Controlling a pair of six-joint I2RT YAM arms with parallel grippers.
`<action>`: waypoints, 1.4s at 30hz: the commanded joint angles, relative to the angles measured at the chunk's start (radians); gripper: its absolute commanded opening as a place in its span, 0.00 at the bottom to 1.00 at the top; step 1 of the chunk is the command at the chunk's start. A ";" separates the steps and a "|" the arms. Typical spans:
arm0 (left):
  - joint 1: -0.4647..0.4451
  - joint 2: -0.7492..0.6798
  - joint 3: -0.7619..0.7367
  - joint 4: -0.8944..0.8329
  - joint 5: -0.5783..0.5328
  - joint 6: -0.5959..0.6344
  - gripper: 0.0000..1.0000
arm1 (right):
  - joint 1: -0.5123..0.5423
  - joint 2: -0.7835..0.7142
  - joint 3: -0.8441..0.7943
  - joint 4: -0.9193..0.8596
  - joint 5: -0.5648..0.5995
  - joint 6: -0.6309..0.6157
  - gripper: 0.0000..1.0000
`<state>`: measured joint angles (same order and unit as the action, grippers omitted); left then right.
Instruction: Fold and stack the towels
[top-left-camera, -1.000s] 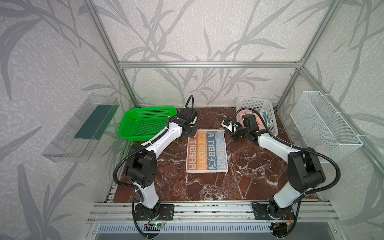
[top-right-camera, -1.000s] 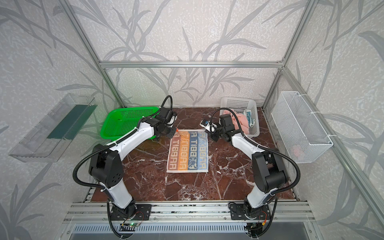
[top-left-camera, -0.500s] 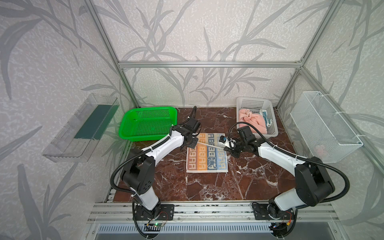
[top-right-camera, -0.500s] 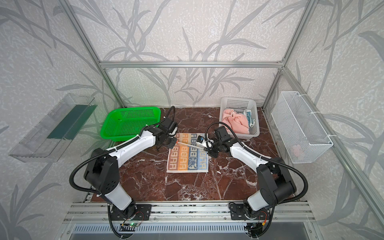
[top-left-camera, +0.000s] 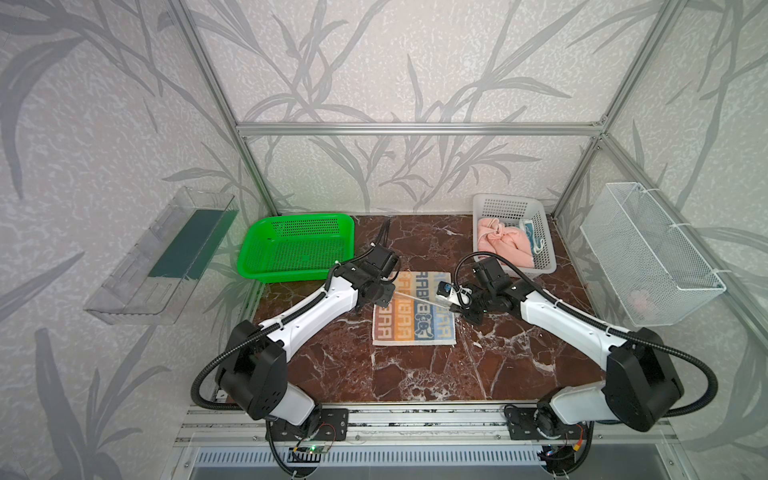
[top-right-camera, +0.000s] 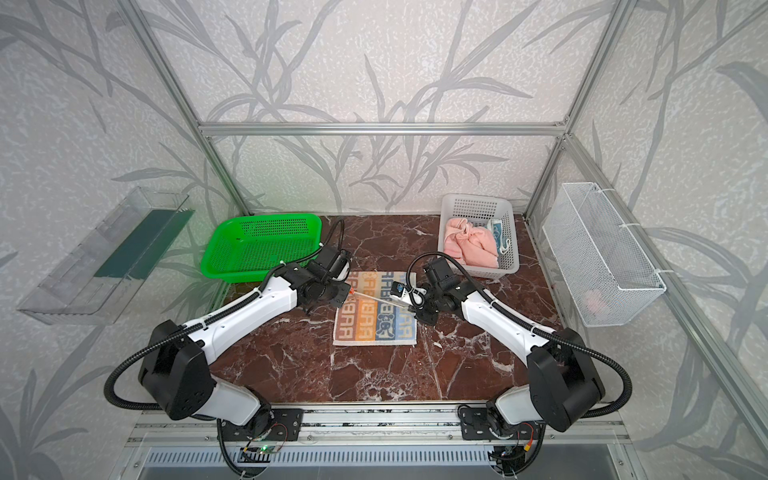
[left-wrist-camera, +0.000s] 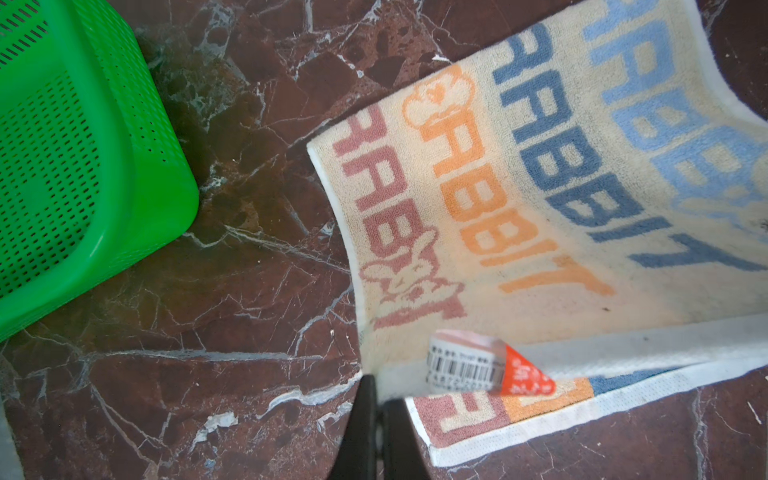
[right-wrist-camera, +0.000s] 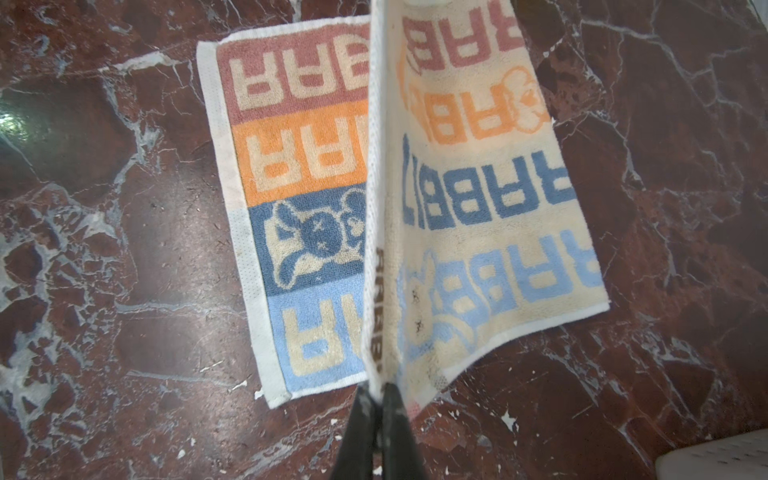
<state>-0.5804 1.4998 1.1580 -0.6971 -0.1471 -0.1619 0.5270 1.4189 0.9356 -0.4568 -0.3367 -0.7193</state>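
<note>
Since the earlier frames, both claws have carried the lifted far edge of the cream RABBIT towel (top-left-camera: 413, 328) toward its near edge. That edge now hangs taut above the towel's middle, at the centre of the surface (top-left-camera: 415, 374). The left claw (top-left-camera: 385, 295) and right claw (top-left-camera: 455, 306) each clench a corner. The pink towel (top-left-camera: 505, 245) and teal towel (top-left-camera: 532, 235) sit in the white basket (top-left-camera: 509, 203) at the far right corner. Both pinches look thin, so a corner could slip, or uneven travel could skew the fold.

The left arm (top-left-camera: 316, 307) and right arm (top-left-camera: 561, 320) reach diagonally inward from the counter's (top-left-camera: 415, 374) front corners, wrists facing each other above its middle. Left fingers (left-wrist-camera: 363, 415) and right fingers (right-wrist-camera: 361, 415) each pinch tight on a lifted corner of the cream towel (top-left-camera: 411, 332).
</note>
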 joint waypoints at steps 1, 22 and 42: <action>-0.007 -0.042 -0.024 -0.037 -0.021 -0.048 0.00 | 0.013 -0.017 0.003 -0.100 0.042 0.029 0.00; -0.077 -0.043 -0.155 -0.008 -0.011 -0.140 0.00 | 0.150 0.139 0.014 -0.218 0.141 0.058 0.00; -0.107 -0.010 -0.257 0.054 0.004 -0.194 0.00 | 0.230 0.246 0.068 -0.315 0.152 0.037 0.04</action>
<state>-0.6876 1.4796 0.9154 -0.6411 -0.1207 -0.3210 0.7467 1.6497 0.9859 -0.6720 -0.1982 -0.6670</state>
